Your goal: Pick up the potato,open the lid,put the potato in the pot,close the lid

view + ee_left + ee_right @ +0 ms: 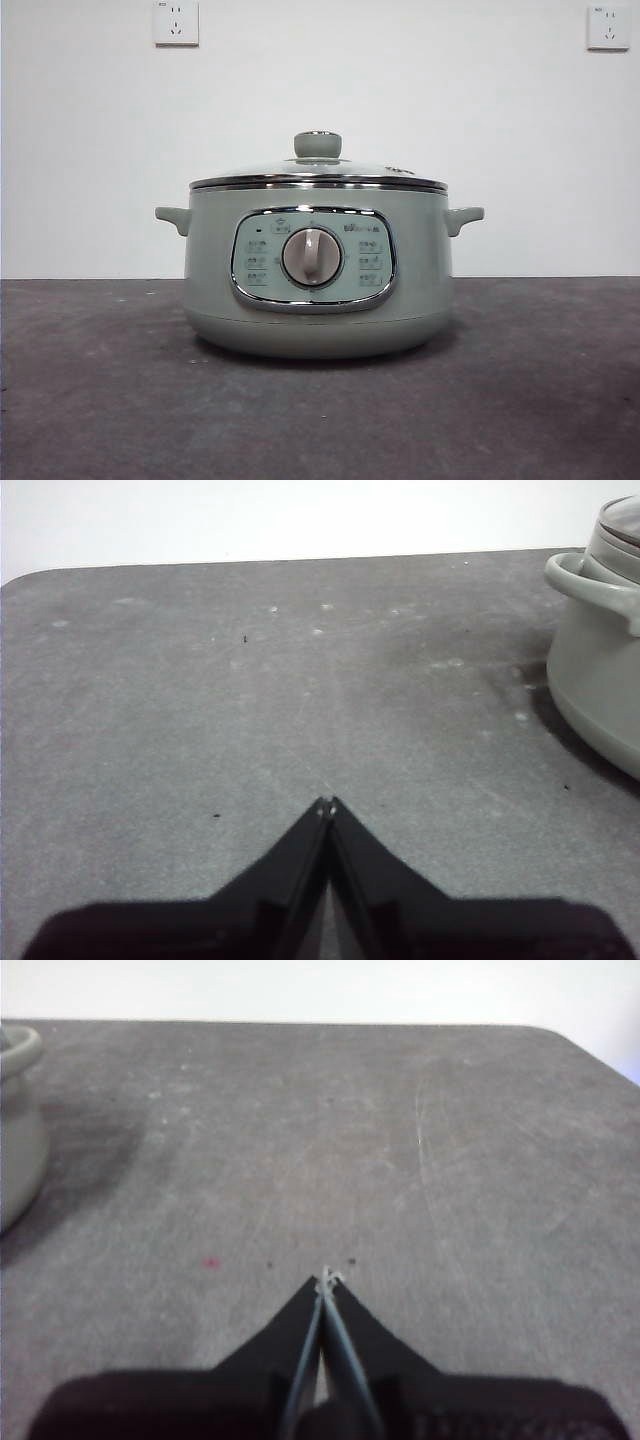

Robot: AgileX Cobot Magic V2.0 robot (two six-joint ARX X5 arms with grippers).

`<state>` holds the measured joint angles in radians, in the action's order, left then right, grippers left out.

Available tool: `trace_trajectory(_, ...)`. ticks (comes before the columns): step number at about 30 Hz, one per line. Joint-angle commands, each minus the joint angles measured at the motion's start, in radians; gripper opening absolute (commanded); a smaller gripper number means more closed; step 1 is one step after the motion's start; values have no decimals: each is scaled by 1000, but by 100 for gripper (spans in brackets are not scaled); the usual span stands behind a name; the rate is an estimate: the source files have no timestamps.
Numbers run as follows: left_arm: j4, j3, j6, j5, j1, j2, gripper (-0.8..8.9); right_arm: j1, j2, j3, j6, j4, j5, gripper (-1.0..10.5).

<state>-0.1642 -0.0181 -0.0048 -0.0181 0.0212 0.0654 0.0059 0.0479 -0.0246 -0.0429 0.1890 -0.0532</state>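
One sage-green round electric pot point(318, 275) mid-desk, domed glass lid point(318, 170) seated; left gripper point(327, 803) and right gripper point(326, 1278) flank it, jaws pressed together, awaiting; potato unseen

The left gripper point(328, 804) is matte black: two flat jaws, each tapering like a wedge from a broad, blocky base to a thin tip, with a small pale fleck at the tip. The right gripper point(327, 1279) has the same black wedge shape. Its inner jaw edges look lighter, greyish, perhaps a lining or only glare; the blur makes it hard to tell. No cables, screws or markings are visible.
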Motion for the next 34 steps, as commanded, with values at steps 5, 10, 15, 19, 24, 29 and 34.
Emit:
trace_trajectory(5, 0, 10, 1, -1, -3, 0, -1, -1, -40, 10, -6, -8, -6, 1)
trace_trajectory(10, 0, 10, 1, -1, -3, 0, -1, -1, -39, 10, -6, -6, -6, 1)
trace_trajectory(15, 0, 10, 1, -1, -3, 0, -1, -1, -39, 10, -6, -6, -5, 1)
trace_trajectory(19, 0, 10, 1, -1, -3, 0, -1, -1, -39, 10, -6, -6, -5, 1)
trace_trajectory(24, 0, 10, 1, -1, -3, 0, -1, -1, -39, 10, -6, -6, -5, 1)
trace_trajectory(29, 0, 10, 1, -1, -3, 0, -1, -1, -39, 10, -6, -6, -5, 1)
trace_trajectory(34, 0, 10, 1, -1, -3, 0, -1, -1, -39, 10, -6, -6, -5, 1)
